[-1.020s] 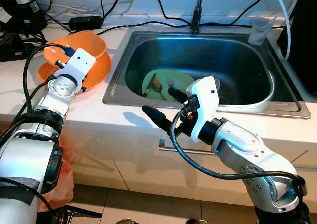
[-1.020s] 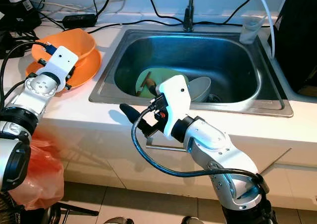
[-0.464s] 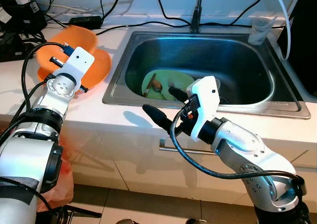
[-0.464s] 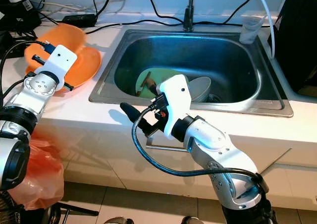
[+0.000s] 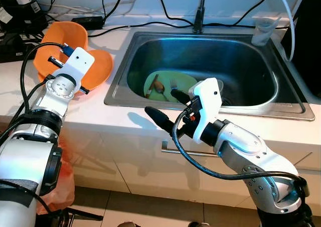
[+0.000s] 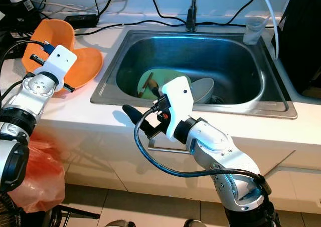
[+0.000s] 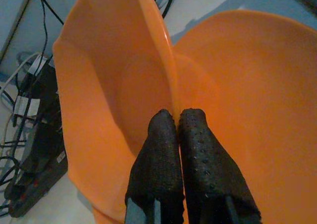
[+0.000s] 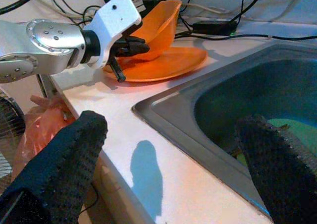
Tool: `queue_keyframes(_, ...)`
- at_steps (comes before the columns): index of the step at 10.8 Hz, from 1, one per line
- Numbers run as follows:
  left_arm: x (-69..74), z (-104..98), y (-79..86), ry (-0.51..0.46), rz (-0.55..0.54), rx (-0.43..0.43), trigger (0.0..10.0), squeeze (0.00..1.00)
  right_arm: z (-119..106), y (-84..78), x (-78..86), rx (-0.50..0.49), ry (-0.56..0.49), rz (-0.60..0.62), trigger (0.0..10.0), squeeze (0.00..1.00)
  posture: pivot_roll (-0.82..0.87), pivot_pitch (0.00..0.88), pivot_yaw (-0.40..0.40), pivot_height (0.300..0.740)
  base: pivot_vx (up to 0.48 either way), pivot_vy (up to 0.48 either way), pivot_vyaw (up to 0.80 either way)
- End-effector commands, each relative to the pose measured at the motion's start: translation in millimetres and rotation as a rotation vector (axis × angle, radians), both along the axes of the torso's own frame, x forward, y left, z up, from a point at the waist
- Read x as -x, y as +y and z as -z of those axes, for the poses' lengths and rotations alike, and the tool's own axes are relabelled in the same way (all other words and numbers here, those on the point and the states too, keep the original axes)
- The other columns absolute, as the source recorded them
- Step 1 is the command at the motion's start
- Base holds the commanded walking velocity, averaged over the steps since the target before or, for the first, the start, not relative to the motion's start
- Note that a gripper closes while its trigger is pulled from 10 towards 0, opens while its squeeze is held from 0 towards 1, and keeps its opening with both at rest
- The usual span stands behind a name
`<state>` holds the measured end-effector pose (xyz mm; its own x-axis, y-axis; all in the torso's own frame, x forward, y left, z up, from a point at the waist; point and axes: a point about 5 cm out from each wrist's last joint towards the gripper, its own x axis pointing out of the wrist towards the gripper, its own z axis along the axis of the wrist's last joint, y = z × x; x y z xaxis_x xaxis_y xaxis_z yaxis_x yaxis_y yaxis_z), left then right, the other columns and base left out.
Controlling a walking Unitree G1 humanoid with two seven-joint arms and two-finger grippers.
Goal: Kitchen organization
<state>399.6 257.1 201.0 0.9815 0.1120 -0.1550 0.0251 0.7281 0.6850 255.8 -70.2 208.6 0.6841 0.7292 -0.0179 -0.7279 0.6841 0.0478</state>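
Note:
An orange bowl (image 5: 60, 41) stands tipped up on its edge over an orange plate (image 5: 102, 69) on the white counter left of the sink. My left gripper (image 7: 177, 116) is shut on the bowl's rim (image 7: 166, 60), and its black fingers (image 8: 131, 46) pinch the wall from the side. My right gripper (image 5: 163, 105) hovers open above the counter's front edge by the sink's near-left corner, holding nothing. In the sink lies a green plate (image 5: 173, 82) with a wooden spoon (image 5: 153, 84) and a fork on it, and a pale bowl (image 6: 203, 89) beside it.
The steel sink (image 5: 119, 76) has a tap (image 5: 199, 16) at the back. A clear cup (image 5: 262, 31) stands at its far right corner. Black cables and power adapters (image 5: 20, 16) crowd the back left. An orange bag (image 5: 65, 179) hangs below the counter.
My left gripper has tipped the orange bowl from lying flat on the plate to standing on its edge, shifting it left. The right arm has stayed in place.

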Motion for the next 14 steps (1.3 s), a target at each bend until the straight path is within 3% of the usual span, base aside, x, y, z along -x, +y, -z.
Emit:
queue_keyframes(1, 2.0, 0.2, 5.4, 0.010, 0.001, -0.011, 0.0, 0.00, -2.9, 0.1, -1.9, -0.005, -0.022, 0.003, 10.0, 0.00, 0.00, 0.047, 0.085, 0.740, 0.000, 0.000, 0.00)
queue_keyframes(8, 3.1, -8.0, -4.3, 0.079, 0.218, -0.033, 0.0, 0.00, -1.8, -2.2, -4.2, -0.002, -0.024, 0.010, 10.0, 0.00, 0.03, 0.048, 0.075, 0.740, 0.000, 0.000, 0.00)
queue_keyframes(10, 9.7, -6.3, -4.8, 0.189, 0.340, -0.087, 0.0, 0.00, -1.9, -2.2, -5.6, -0.001, -0.026, 0.006, 10.0, 0.00, 0.03, 0.047, 0.072, 0.740, 0.000, 0.000, 0.00)
queue_keyframes(14, 22.4, 0.0, 2.5, 0.304, 0.405, -0.139, 0.3, 0.00, -1.9, -2.4, -7.5, -0.002, -0.028, 0.004, 10.0, 0.00, 0.04, 0.045, 0.068, 0.740, 0.000, 0.000, 0.00)
